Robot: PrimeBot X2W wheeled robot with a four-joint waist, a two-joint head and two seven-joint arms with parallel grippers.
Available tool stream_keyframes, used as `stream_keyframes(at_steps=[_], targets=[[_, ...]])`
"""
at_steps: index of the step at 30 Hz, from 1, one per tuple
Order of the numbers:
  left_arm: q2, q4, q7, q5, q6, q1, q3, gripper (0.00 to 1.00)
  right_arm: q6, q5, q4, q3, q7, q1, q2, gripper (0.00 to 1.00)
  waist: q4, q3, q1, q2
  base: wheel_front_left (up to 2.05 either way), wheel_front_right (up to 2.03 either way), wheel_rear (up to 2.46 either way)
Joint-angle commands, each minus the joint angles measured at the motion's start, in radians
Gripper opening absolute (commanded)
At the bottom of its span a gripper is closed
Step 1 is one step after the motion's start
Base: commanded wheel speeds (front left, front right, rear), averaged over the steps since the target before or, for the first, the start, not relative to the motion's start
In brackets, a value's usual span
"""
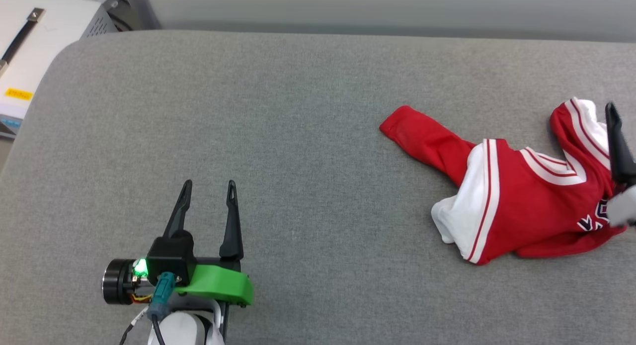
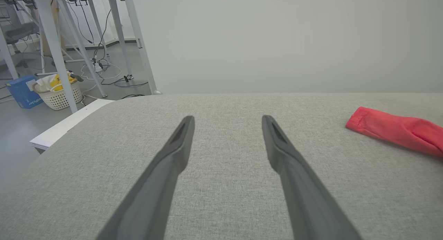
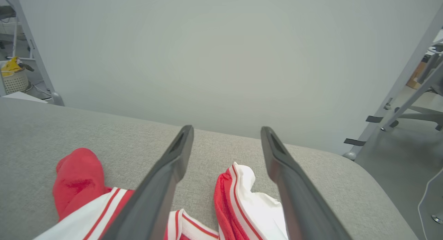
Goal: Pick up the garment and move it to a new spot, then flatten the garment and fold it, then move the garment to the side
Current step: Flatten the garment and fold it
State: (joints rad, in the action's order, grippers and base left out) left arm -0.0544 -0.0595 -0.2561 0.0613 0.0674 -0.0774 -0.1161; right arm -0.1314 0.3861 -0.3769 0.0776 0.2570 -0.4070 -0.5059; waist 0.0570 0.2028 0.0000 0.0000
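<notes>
At this moment the garment [image 1: 516,206] lay crumpled on the right part of the grey table [image 1: 298,111], near its right edge. It was not flat. A red part stretched out to the left, a white sleeve was bunched at the near left, and the lettering was mostly hidden in the folds.

Your right gripper [image 3: 226,129] was moving well above the garment's right side with its fingers wide apart. No cloth was between them, so it held nothing. Your left gripper [image 1: 208,191] was well apart from the garment, above the bare table at the near left. It was also wide and empty.

Whether this place was already the new spot, I cannot tell. I judge it possible, because the open claw was moving above the heap. The flattening was clearly not done, and neither were the fold or the move to the side. So most of the task was left for you.
</notes>
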Motion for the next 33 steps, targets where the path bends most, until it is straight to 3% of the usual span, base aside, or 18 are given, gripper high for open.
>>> stream_keyframes(at_steps=[1, 6, 10, 14, 23, 28, 33], targets=[[0.004, -0.001, -0.006, -0.009, -0.007, 0.016, 0.006, 1.0, 0.001, -0.035, 0.056, -0.042, 0.004, 0.066, 0.039, 1.0, -0.009, -0.032, 0.0, 0.0, 0.0, 0.0, 0.0], [0.004, -0.002, -0.006, -0.016, -0.016, 0.039, 0.013, 1.0, 0.001, -0.114, 0.214, -0.092, 0.004, 0.178, 0.101, 1.0, -0.003, -0.058, 0.0, 0.0, 0.0, 0.0, 0.0], [0.004, -0.002, -0.006, -0.02, -0.021, 0.054, 0.02, 1.0, 0.001, -0.123, 0.333, -0.049, -0.062, 0.166, 0.071, 1.0, 0.0, -0.074, 0.0, 0.0, 0.0, 0.0, 0.0], [0.004, -0.003, -0.006, -0.021, -0.022, 0.065, 0.017, 1.0, 0.001, -0.039, 0.427, 0.083, -0.231, 0.12, -0.016, 1.0, 0.006, -0.085, 0.0, 0.0, 0.0, 0.0, 0.0], [0.004, -0.006, -0.006, -0.003, -0.013, 0.065, -0.008, 1.0, 0.001, 0.265, 0.536, 0.471, -0.667, -0.021, -0.273, 1.0, 0.032, -0.082, 0.0, 0.0, 0.0, 0.0, 0.0], [0.004, -0.005, -0.006, 0.003, -0.009, 0.055, -0.018, 1.0, 0.001, 0.356, 0.53, 0.621, -0.824, -0.086, -0.314, 1.0, 0.049, -0.058, 0.0, 0.0, 0.0, 0.0, 0.0], [0.004, -0.001, -0.006, 0.007, -0.004, 0.034, -0.023, 1.0, 0.001, 0.391, 0.444, 0.734, -0.874, -0.123, -0.304, 1.0, 0.069, -0.02, 0.0, 0.0, 0.0, 0.0, 0.0]])
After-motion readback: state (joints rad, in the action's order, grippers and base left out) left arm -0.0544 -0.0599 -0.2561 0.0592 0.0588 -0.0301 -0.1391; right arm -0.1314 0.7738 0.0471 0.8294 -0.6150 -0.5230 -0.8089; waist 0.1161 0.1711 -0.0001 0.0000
